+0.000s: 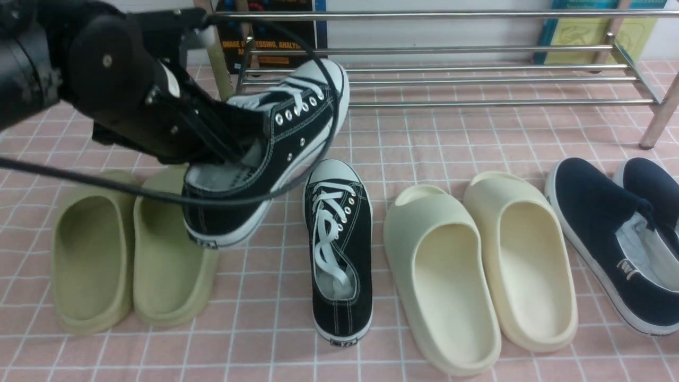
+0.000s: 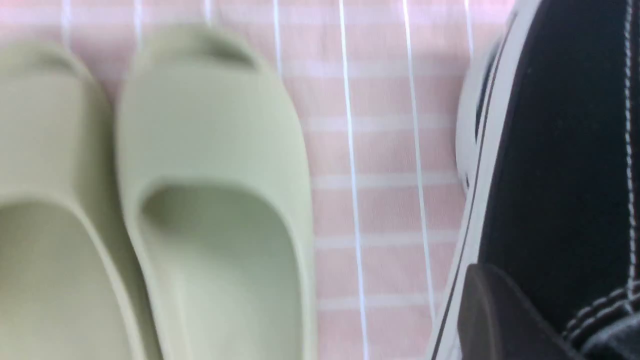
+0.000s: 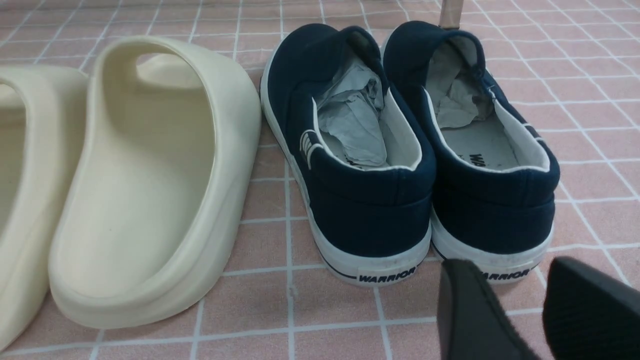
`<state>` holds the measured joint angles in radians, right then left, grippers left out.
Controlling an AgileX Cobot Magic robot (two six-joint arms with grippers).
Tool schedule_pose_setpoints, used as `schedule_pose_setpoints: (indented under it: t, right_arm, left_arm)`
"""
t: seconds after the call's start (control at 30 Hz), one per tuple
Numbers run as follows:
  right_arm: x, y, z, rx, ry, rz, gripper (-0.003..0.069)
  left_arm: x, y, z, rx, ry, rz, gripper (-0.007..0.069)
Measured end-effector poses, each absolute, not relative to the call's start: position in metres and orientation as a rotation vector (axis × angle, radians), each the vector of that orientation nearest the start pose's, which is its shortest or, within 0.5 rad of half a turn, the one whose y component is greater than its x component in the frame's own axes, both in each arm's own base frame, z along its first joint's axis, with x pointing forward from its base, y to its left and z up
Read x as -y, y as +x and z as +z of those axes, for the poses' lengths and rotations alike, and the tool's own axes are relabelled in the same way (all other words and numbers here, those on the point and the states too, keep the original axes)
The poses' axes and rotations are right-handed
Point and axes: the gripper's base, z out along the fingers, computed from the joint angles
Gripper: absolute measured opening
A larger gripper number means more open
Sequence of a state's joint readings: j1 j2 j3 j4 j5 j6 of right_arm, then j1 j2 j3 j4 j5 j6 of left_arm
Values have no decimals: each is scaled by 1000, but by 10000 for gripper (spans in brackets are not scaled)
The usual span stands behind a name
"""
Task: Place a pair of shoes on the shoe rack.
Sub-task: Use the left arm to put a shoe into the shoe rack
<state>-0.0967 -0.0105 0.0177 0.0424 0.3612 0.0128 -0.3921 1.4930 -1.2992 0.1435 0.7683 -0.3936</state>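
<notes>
**One black sneaker lifted, its mate on the ground**

In the front view the left arm (image 1: pixel 106 69) fills the upper left. Its left jaws are clamped on the ankle-opening edge of a black canvas sneaker (image 1: pixel 289 138), holding it in the air. The toe tilts up toward the left end of the shoe rack (image 1: pixel 477 102) and the heel hangs over a green slide. Whether the toe touches a bar cannot be told. The sneaker has white stitching, metal eyelets, flat white laces, a smooth white rubber toe cap and a striped white sole.

The second sneaker (image 1: pixel 358 249) lies flat at centre frame, toe toward the rack. Its small heel patch (image 1: pixel 344 342) is too small to read.

The rack is made of thin shiny chrome bars across the top of the frame, with thicker legs. Behind it a dark board (image 1: pixel 297 37) shows orange print beginning "IMAGE"; the rest is cut off.

All stand on a pink surface (image 1: pixel 467 143) with a white grid. The matte, rounded green foam slides (image 1: pixel 93 254) sit at lower left. The cream foam slides (image 1: pixel 440 276) sit right of centre. The navy canvas slip-ons (image 3: pixel 360 200) are at far right, stuffed with crumpled grey paper (image 3: pixel 355 115). Their white heel labels (image 3: pixel 387 274) read "WARRIOR".

In the right wrist view the right jaws stand apart with nothing between them.
</notes>
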Motion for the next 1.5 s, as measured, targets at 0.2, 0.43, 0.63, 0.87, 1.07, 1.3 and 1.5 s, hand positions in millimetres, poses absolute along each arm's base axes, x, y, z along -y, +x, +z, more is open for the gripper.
schedule_pose_setpoints:
  t: [0.2,0.43,0.63,0.87,1.07,1.3,1.5]
  right_arm:
    - [4,53,175,-1847,128,-17,240]
    - [4,53,175,-1847,128,-17,240]
    - [4,53,175,-1847,128,-17,240]
    - [4,53,175,-1847,128,-17,240]
    - [4,53,175,-1847,128,-17,240]
    - [4,53,175,-1847,128,-17,240]
    - [4,53,175,-1847,128,-17,240]
  left_arm:
    - [109,360,309,-2489,56,-174,15]
    - [121,404,286,-2461,68,-188,15]
    - [131,435,286,-2364,60,-223,15]
    - [139,470,275,-2265,-15,-237,20]
    - [141,490,264,-2186,-66,-216,26]
    - [145,494,259,-2149,-109,-215,73]
    - [143,492,262,-2164,-109,-184,219]
